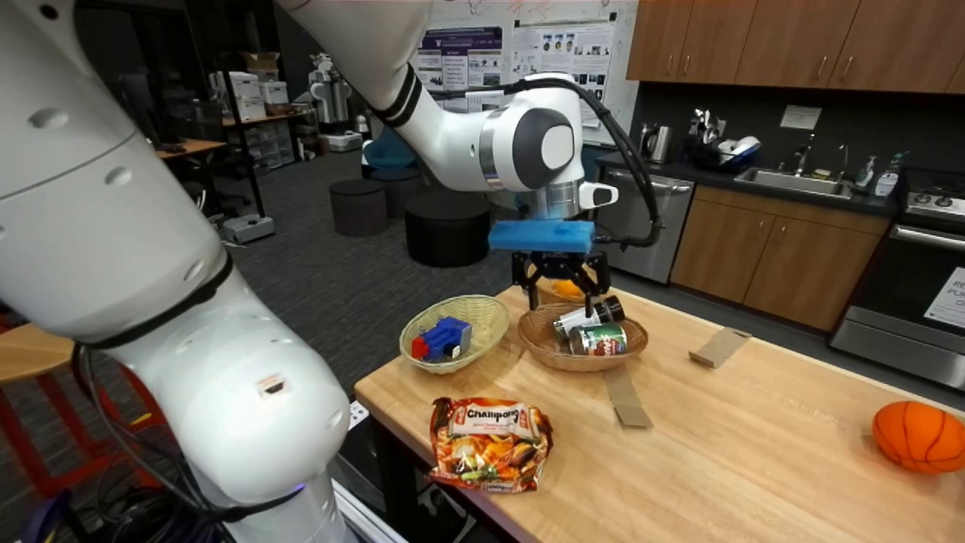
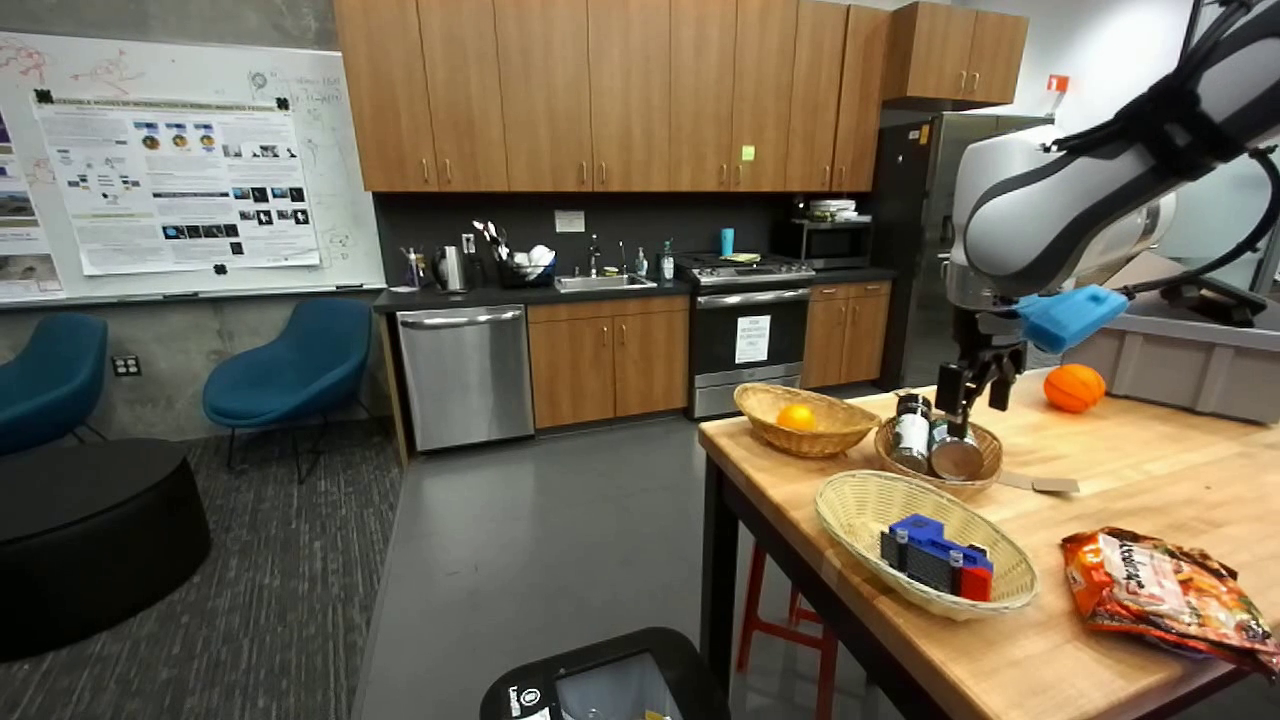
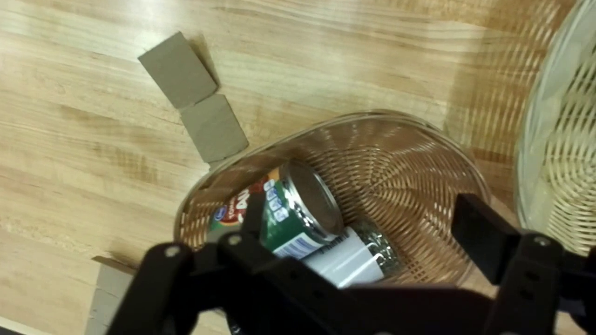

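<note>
The tool hangs with its jaws wide apart over the brown basket. One finger is close above a green can lying on its side there; whether it touches cannot be told. Beside the can, crowding it, leans a jar with a black lid and white label. The basket stands near the end edge of the table, hemmed in by two others. At the kitchen-side corner, a tan basket holds an orange; along the end edge, toward the robot-side corner, a pale basket holds a blue-and-red block toy. A cardboard strip lies just beside the brown basket's rim, another strip by the kitchen-side long edge. Farther along that edge rests a toy basketball, next to a grey bin. A food packet pokes over the robot-side edge.

The packet reads "Champong". On the can, "SAU" shows in the wrist view, the rest behind a finger; the jar's label is turned too far to make out.
</note>
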`<move>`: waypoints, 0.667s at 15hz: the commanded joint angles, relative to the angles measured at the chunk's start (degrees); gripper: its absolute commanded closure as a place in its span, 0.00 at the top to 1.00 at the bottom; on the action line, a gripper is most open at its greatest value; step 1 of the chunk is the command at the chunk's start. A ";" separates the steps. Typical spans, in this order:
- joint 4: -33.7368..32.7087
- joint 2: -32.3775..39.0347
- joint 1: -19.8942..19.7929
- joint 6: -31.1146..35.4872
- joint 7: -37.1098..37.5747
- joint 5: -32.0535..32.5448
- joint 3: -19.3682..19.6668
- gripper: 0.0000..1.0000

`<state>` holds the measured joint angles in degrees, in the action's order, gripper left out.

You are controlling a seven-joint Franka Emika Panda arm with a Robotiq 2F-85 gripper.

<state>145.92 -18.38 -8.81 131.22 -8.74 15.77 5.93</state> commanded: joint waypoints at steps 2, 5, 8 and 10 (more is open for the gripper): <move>-1.24 0.37 2.54 -1.54 -4.91 -4.29 0.99 1.00; -1.56 0.57 2.74 -1.47 -5.48 -4.43 0.79 1.00; -2.18 1.28 1.31 1.07 -1.53 -1.96 0.16 1.00; -3.31 0.70 0.19 3.13 1.20 -0.97 0.27 1.00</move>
<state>144.86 -18.11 -7.28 132.25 -11.01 12.94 6.02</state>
